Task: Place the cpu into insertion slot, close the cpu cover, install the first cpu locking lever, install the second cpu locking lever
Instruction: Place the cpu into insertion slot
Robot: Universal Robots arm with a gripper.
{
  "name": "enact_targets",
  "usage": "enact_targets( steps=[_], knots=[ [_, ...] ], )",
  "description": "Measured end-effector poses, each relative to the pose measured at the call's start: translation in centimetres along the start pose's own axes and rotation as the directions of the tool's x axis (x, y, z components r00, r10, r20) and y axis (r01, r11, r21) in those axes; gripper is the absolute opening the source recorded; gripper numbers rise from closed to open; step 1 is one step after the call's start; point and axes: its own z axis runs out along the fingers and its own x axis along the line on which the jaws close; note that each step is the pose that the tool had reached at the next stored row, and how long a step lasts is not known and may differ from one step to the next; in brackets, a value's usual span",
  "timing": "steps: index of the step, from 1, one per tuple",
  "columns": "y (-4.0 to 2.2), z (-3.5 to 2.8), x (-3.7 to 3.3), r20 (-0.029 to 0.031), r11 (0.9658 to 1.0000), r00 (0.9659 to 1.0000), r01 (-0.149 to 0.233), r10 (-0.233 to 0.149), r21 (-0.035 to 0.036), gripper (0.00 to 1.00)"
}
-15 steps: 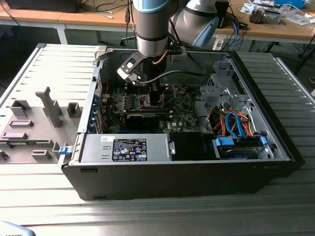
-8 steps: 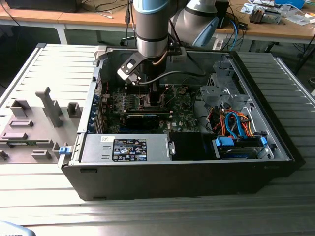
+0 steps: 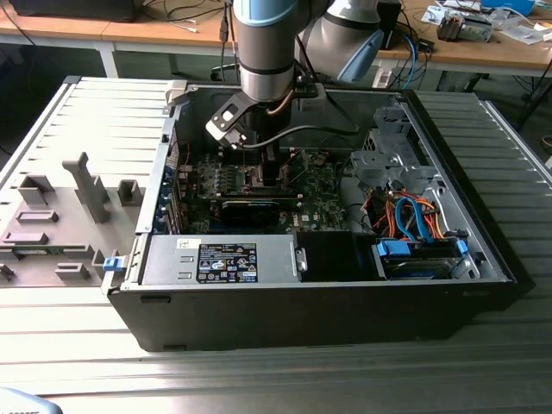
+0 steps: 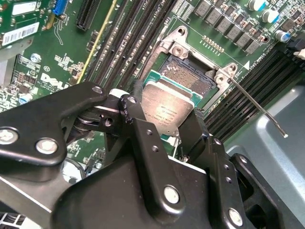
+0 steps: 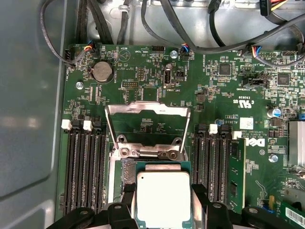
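My gripper (image 4: 164, 121) is shut on the cpu (image 4: 167, 109), a flat square chip with a silver-grey top and green edge, one black finger on each side. It holds the chip low over the insertion slot (image 4: 189, 76), the dark square socket on the green motherboard (image 5: 143, 71); I cannot tell whether the chip is seated. In the first wrist view the cpu (image 5: 163, 195) sits between the fingertips (image 5: 127, 198), and the cpu cover (image 5: 147, 110), a silvery window frame, stands swung open beyond the socket. A thin wire locking lever (image 4: 259, 109) sticks out free from a socket corner.
Long black memory slots (image 5: 86, 167) flank the socket on both sides. Cables (image 5: 157, 19) hang past the board's edge. In the exterior view the arm (image 3: 266, 60) reaches down into the open computer case (image 3: 328, 310), with a drive cage (image 3: 388, 164) and a black card (image 3: 250, 210) nearby.
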Motion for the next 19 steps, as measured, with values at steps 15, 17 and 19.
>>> enact_targets(
  steps=[15,17,19],
  knots=[
    [-0.03,0.38,0.12,0.0004,1.0,1.0,-0.007,0.007,-0.0002,0.55],
    [-0.04,0.41,0.15,0.0005,1.0,1.0,-0.008,0.008,-0.0002,0.55],
    [-0.05,0.5,0.21,0.0014,0.9998,0.9998,-0.021,0.021,-0.0005,0.55]
  ],
)
